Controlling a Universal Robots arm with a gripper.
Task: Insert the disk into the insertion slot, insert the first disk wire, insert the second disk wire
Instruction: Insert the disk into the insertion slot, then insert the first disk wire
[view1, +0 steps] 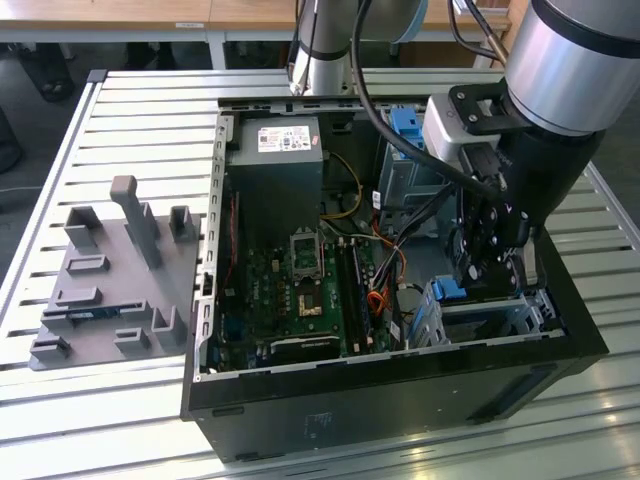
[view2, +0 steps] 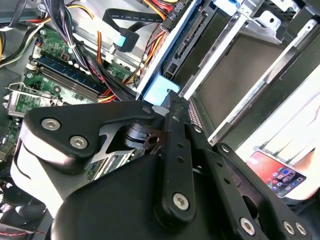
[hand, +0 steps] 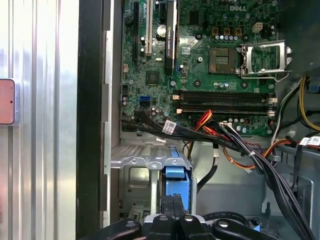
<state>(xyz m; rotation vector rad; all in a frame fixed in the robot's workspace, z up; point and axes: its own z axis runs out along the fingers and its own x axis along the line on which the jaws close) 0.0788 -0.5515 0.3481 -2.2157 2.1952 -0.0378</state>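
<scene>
Step in hand: the first one, by my reading, which is seating the disk (hand: 176, 175) in the insertion slot (hand: 142, 162); neither wire looks plugged in.
Disk: its blue carrier lies inside the slot, at the near corner of the computer case (view1: 400, 400) on the exterior view's right. I cannot tell how deep it sits.
End effector (hand: 173, 204): pressed together and pinching nothing, with its tips against the carrier's blue end tab.
Next move calls for: a straight push along the cage rails, kept clear of the cable bundle (hand: 240, 145) just beside the slot.
Second wrist view adds: the disk's connector edge, which looks bare, and a flat cable with a pale blue plug (view2: 123, 40) hanging free over the motherboard (view2: 55, 50).
Exterior view adds: the taller cage with a blue latch (view1: 405, 130) farther back, and a grey fixture tray (view1: 110, 290) on the surface (view1: 130, 110), just left of the case.
</scene>
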